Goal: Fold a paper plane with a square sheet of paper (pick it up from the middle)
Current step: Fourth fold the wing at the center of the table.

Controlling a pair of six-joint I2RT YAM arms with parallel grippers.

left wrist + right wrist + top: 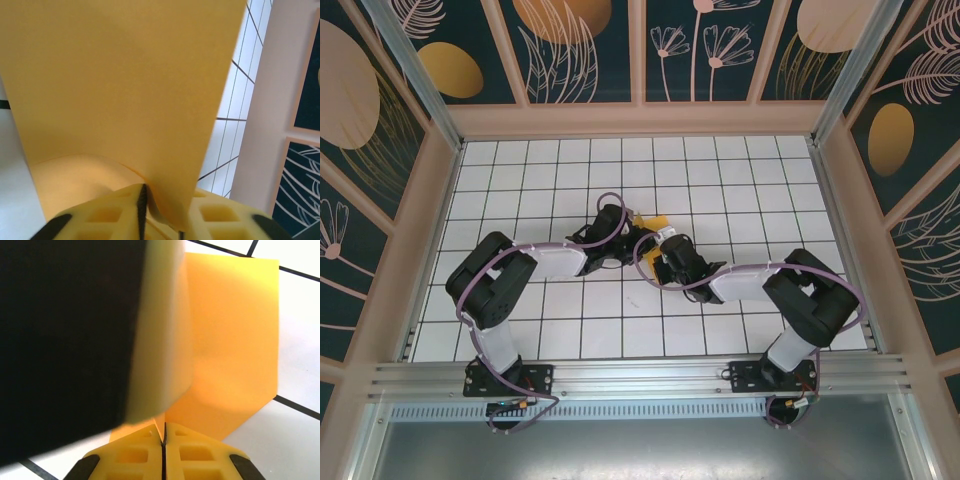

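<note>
Because a crease needs restraint on both sides of the fold line, the square sheet of paper [125,90] is held at the middle of the desk [720,190], with the left end effector [142,195] still closing around it and the right end effector [164,435] pressed together on one of its edges. Its plain orange-yellow surface curls at the left grip and shows a slanted lower edge in the right wrist view, suggesting an early fold.

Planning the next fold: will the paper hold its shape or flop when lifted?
Probably floppy: the paper curves away above the left gripper. Likely light and crease-prone, since it also bends just beyond the right gripper.
</note>
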